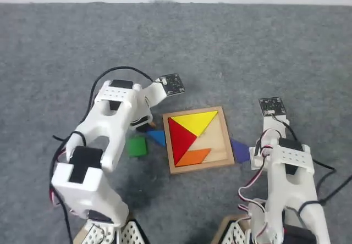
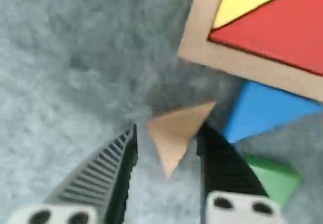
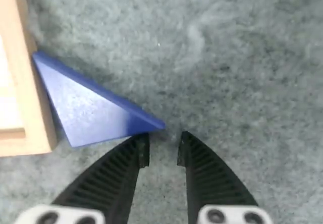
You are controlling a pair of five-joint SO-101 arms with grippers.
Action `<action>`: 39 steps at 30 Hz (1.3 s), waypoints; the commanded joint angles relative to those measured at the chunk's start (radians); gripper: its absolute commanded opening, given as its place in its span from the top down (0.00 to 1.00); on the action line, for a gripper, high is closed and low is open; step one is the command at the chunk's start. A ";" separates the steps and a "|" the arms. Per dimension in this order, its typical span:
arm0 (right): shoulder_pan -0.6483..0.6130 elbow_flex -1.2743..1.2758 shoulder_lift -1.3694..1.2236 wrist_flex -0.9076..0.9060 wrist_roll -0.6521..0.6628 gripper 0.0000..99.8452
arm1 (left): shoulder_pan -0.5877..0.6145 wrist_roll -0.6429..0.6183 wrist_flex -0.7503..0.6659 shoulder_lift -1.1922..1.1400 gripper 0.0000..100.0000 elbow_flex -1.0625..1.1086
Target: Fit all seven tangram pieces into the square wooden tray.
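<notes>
Tan triangle (image 2: 175, 133) near tray (image 2: 202, 52) corner

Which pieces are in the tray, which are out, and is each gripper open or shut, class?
tray: partly filled
yellow piece: in
red piece: in
orange piece: in
light blue piece: out
green piece: out
tan triangle: out
dark blue triangle: out
left gripper: open, astride tan triangle
right gripper: open, empty

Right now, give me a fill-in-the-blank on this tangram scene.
1. The tray holds ___ pieces: yellow, red, orange.
2. The tan piece between the left gripper's jaws is a ___.
3. The green piece on the carpet is a ___.
4. The triangular piece at the right gripper is dark ___.
Missing: three; triangle; square; blue.
</notes>
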State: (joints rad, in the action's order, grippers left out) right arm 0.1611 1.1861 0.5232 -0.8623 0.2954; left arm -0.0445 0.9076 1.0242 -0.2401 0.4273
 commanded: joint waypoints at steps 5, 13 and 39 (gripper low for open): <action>0.005 -0.005 -0.001 0.025 0.009 0.89 | -0.040 0.068 -0.009 -0.009 0.80 -0.022; 0.005 -0.005 -0.001 0.025 0.009 0.89 | -0.041 0.144 0.094 -0.009 0.86 -0.021; 0.005 -0.005 -0.001 0.025 0.008 0.89 | -0.046 0.046 0.397 0.003 0.89 -0.352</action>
State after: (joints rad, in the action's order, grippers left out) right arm 0.1611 1.1861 0.5232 -0.8623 0.2954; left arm -0.0721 0.9843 1.3755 -0.2524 0.1573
